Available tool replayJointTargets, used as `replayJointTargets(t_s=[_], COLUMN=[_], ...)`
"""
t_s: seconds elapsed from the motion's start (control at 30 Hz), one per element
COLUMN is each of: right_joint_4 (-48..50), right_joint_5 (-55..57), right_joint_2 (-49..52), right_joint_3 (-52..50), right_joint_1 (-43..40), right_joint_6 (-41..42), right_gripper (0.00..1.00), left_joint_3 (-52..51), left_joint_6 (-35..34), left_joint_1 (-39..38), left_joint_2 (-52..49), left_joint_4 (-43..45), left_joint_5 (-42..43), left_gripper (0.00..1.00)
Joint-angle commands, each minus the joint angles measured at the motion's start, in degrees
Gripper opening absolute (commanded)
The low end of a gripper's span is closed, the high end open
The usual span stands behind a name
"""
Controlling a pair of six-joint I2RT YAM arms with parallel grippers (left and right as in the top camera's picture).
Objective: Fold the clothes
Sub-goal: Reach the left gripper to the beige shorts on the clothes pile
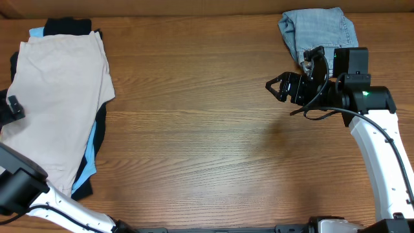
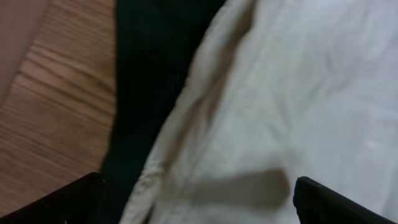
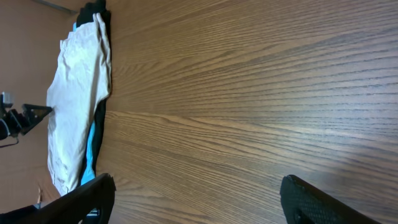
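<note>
The pale beige shorts (image 1: 61, 103) lie flat at the table's left, on top of a black garment (image 1: 68, 27) and a light-blue garment (image 1: 90, 152). My left gripper (image 1: 11, 109) is at their left edge. In the left wrist view it (image 2: 199, 205) is open, just above the beige cloth (image 2: 298, 93) and the black garment (image 2: 149, 62). The faded-blue denim shorts (image 1: 317, 29) lie bunched at the back right. My right gripper (image 1: 275, 86) is open and empty over bare wood in front of the denim, its jaws (image 3: 196, 199) pointing left toward the beige shorts (image 3: 78, 93).
The wooden table (image 1: 207, 142) spans the whole view. The right arm's white link (image 1: 381, 162) runs down the right side. The left arm's base (image 1: 146, 230) sits at the front left corner.
</note>
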State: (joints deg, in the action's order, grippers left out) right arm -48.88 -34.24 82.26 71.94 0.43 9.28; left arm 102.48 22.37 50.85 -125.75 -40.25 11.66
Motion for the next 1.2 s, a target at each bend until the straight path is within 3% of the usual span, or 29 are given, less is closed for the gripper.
replayJointTargets(t_s=[0.0,0.1,0.3,0.4,0.47,0.53,0.7,0.83,1.03,1.17], right_joint_4=[0.2,0.2,0.2,0.4,0.5,0.6,0.7,1.0,2.5,1.8], right_joint_5=[0.1,0.3,0.3,0.3,0.3,0.3,0.3,0.3,0.2,0.0], right_joint_2=[-0.2,-0.2,-0.2,-0.2,-0.2,-0.2,-0.2,-0.2,-0.2,-0.2], right_joint_3=[1.5,1.5,1.5,1.5,1.5,1.5,1.5,1.5,1.6,2.2], right_joint_1=[0.3,0.3,0.3,0.3,0.3,0.3,0.3,0.3,0.3,0.0], right_joint_6=[-0.3,-0.3,-0.3,-0.3,-0.3,-0.3,-0.3,-0.3,0.1,1.4], right_gripper=[0.87,0.85,0.84,0.84,0.83,0.83,0.82,0.82,0.80,0.77], left_joint_3=[1.4,1.2,1.2,1.2,1.2,1.2,1.2,1.6,4.9,5.7], left_joint_6=[1.3,1.2,-0.8,-1.8,-1.8,-1.8,-2.6,-8.5,-14.8,-23.0], left_joint_1=[1.0,1.0,0.9,0.9,0.9,0.9,0.9,0.6,-2.2,-6.2], left_joint_2=[0.2,-0.4,-3.3,-5.0,-5.8,-6.1,-6.1,-5.5,-3.6,-1.1], left_joint_4=[0.5,0.5,2.1,2.2,2.1,2.0,3.1,3.5,-0.8,-3.2], left_joint_5=[4.3,4.9,5.0,5.9,6.4,6.5,10.6,15.6,24.9,39.0], left_gripper=[0.86,0.74,0.75,0.68,0.57,0.33,0.21,0.04,0.04,0.04])
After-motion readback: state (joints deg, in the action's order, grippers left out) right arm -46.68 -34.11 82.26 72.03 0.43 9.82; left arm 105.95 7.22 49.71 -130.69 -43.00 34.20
